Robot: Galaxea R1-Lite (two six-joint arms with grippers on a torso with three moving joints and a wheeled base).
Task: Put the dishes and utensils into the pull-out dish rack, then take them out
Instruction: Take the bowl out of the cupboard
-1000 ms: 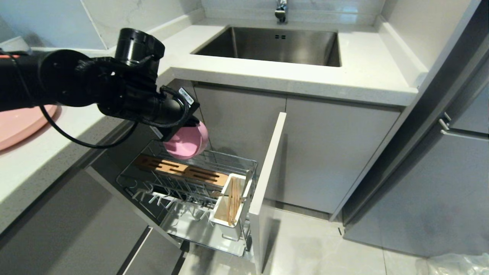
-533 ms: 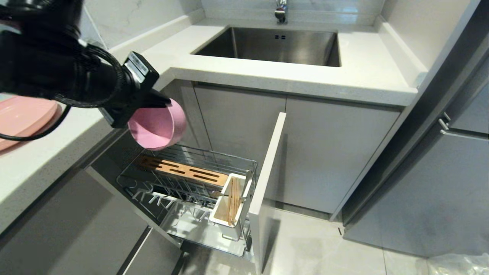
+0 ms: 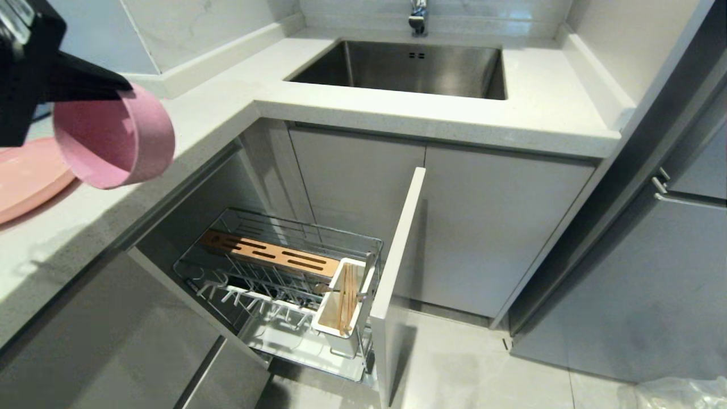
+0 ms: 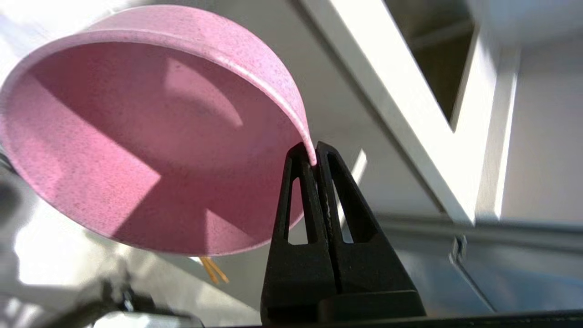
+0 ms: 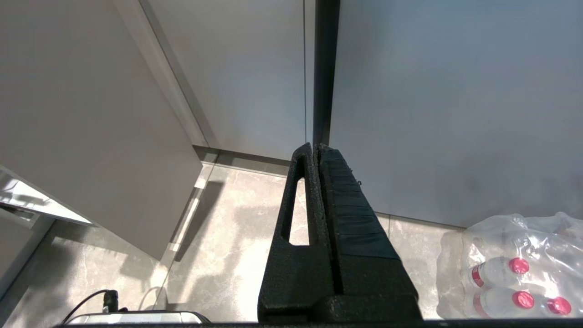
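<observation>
The pink bowl (image 3: 113, 139) has been lifted out of the pull-out dish rack (image 3: 284, 272) and is now carried above the desk (image 3: 187, 113), beside the pink plate (image 3: 28, 176). Its rim is pinched by the left end effector (image 4: 314, 157). Unloading is judged underway; the chopsticks (image 3: 345, 301) remain in the rack. The right end effector (image 5: 316, 152) is parked, closed on nothing.
</observation>
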